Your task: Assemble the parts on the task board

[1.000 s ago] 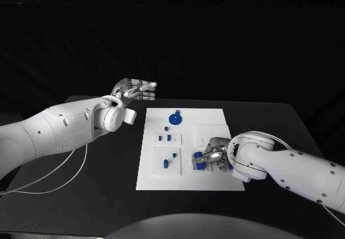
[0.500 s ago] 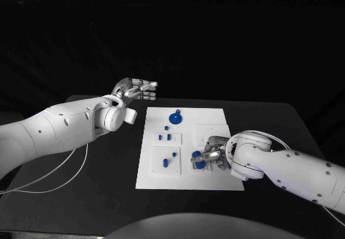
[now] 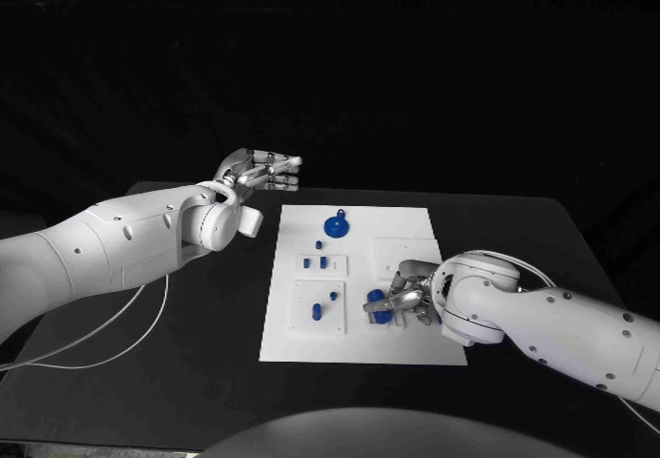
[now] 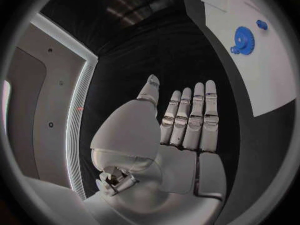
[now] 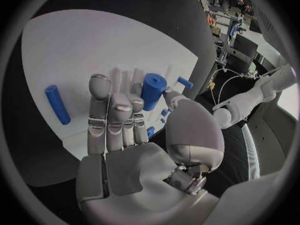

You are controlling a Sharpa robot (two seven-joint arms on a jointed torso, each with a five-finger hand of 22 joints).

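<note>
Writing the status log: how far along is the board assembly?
Early. Done: several blue pegs stand in the white plates. In hand: right hand holds a blue cylinder over the task board. Left: blue gear, blue peg and other small pieces lie loose; left hand hovers open off the board.

The black worktop (image 3: 550, 239) has the white task board (image 3: 413, 351) lying flat in its middle, and a thin white cable (image 3: 124, 334) near its left edge
</note>
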